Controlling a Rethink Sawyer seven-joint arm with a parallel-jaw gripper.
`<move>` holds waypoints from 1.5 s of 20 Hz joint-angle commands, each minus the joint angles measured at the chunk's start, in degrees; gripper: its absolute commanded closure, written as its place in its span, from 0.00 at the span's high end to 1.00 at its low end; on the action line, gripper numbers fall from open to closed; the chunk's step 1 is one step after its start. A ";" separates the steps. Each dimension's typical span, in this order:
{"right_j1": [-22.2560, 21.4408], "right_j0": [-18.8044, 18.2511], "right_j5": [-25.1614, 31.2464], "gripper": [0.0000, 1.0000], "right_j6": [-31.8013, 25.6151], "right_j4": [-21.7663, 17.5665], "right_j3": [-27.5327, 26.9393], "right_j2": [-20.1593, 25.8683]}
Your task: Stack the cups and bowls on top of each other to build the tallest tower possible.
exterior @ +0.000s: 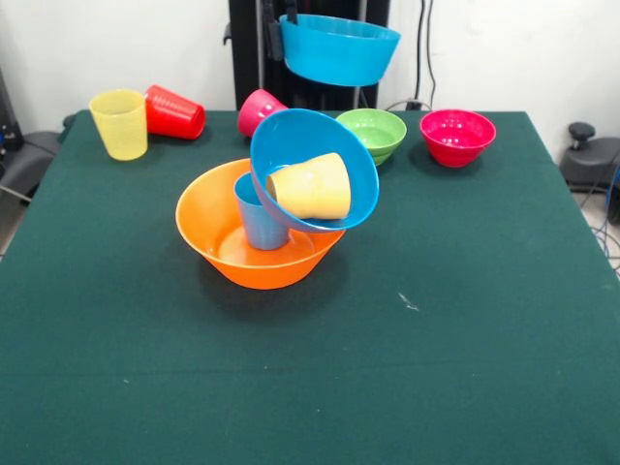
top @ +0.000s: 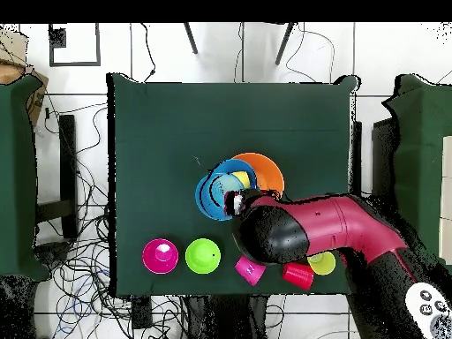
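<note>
Blue, glossy and up in the air: from the front, the small blue bowl (exterior: 341, 48) hung at the top, the claw (exterior: 279, 37) clamped on its rim, well above the tower. Below it, the large orange bowl (exterior: 258, 237) sat on the green table (exterior: 465, 320) with the light blue cup (exterior: 260, 215) standing inside, the large blue bowl (exterior: 312, 169) tilted on top and the pale yellow cup (exterior: 310, 186) lying in it. Along the far edge were the yellow cup (exterior: 120, 122), red cup (exterior: 175, 111), pink cup (exterior: 258, 108), green bowl (exterior: 374, 133) and magenta bowl (exterior: 457, 136).

From overhead, the red arm (top: 327, 225) reached across the table's right edge and covered the claw. Cables sprawled on the white floor (top: 79, 132).
</note>
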 commanded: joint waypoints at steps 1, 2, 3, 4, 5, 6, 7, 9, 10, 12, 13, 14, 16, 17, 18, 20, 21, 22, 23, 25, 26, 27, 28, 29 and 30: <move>2.95 -1.10 8.66 0.00 -15.00 -1.62 2.46 4.35; 3.23 -1.32 8.94 0.00 -14.91 -1.60 2.40 4.67; 3.50 -1.46 9.05 0.00 -14.66 -1.58 2.27 4.86; 3.86 -1.47 9.44 0.00 -14.57 -1.67 1.84 5.02; 4.20 -1.48 9.84 0.00 -14.60 -1.76 1.44 5.06; 4.55 -1.49 10.23 0.00 -14.62 -1.86 1.05 5.10; 4.85 -1.55 10.64 0.00 -14.74 -1.90 0.70 5.21; 5.49 -1.58 11.12 0.00 -14.84 -2.26 -0.06 5.15; 5.95 -1.65 11.23 0.00 -15.01 -2.66 -0.44 5.03; 6.78 -1.60 11.68 0.00 -15.31 -3.21 -1.33 4.87; 7.06 -1.57 11.77 0.00 -15.41 -3.46 -1.72 4.82; 7.18 -1.62 11.83 0.00 -15.38 -3.54 -1.82 4.93; 7.55 -1.76 12.10 0.00 -15.51 -3.75 -2.17 5.11; 7.70 -1.78 12.29 0.00 -15.58 -3.83 -2.32 5.14; 7.64 -1.84 12.52 0.00 -15.56 -3.72 -2.34 5.37; 7.85 -1.83 13.05 0.00 -15.55 -3.71 -2.78 5.50; 7.92 -1.83 13.26 0.00 -15.55 -3.75 -2.97 5.57; 8.05 -1.81 13.42 0.00 -15.57 -3.86 -3.23 5.60; 8.16 -1.83 13.61 0.00 -15.66 -3.89 -3.42 5.70; 8.52 -1.95 13.61 0.00 -15.80 -4.00 -3.68 5.93; 8.72 -2.04 13.63 0.00 -15.89 -4.11 -3.75 6.01; 8.82 -2.13 13.68 0.00 -16.04 -4.13 -3.89 6.15; 8.94 -2.27 13.91 0.00 -16.21 -4.12 -4.03 6.33; 8.99 -2.44 13.86 0.00 -16.32 -4.14 -4.10 6.49; 9.00 -2.65 13.83 0.00 -16.39 -4.18 -3.98 6.67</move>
